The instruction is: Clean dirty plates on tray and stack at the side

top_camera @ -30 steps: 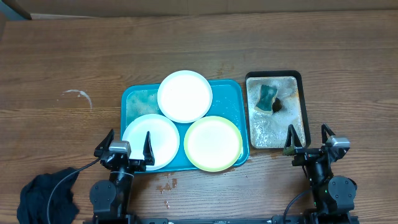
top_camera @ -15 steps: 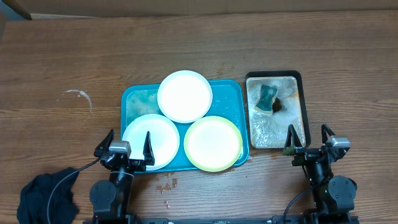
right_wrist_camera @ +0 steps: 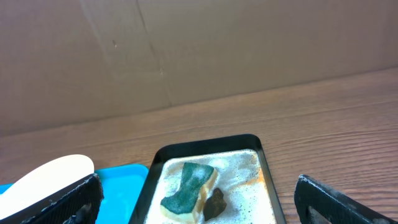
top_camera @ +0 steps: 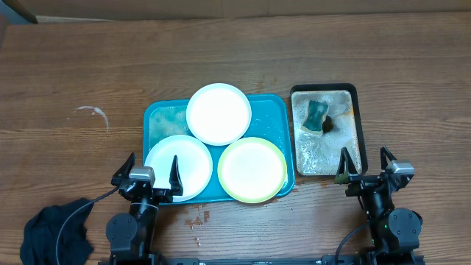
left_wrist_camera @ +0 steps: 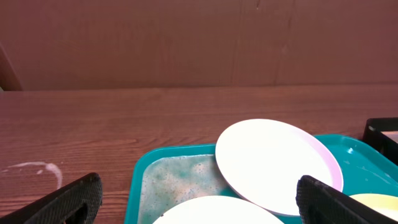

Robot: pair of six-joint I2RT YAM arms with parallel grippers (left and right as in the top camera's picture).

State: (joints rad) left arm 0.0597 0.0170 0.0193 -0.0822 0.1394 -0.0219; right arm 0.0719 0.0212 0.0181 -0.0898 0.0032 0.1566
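Observation:
The teal tray (top_camera: 158,118) holds three plates: a white plate (top_camera: 218,113) at the back, a white plate (top_camera: 182,165) at the front left, and a pale yellow-green plate (top_camera: 252,168) at the front right. My left gripper (top_camera: 151,174) is open and empty at the tray's front left edge, over the front white plate's near rim. My right gripper (top_camera: 364,168) is open and empty just in front of the black tray. The left wrist view shows the back plate (left_wrist_camera: 277,163) and foamy tray floor (left_wrist_camera: 180,180).
A black tray (top_camera: 324,90) of foamy water with a green sponge (top_camera: 316,115) and a small brown lump (right_wrist_camera: 214,203) stands right of the teal tray. A dark cloth (top_camera: 55,228) lies at the front left. Small wet spots (top_camera: 197,218) mark the table before the tray.

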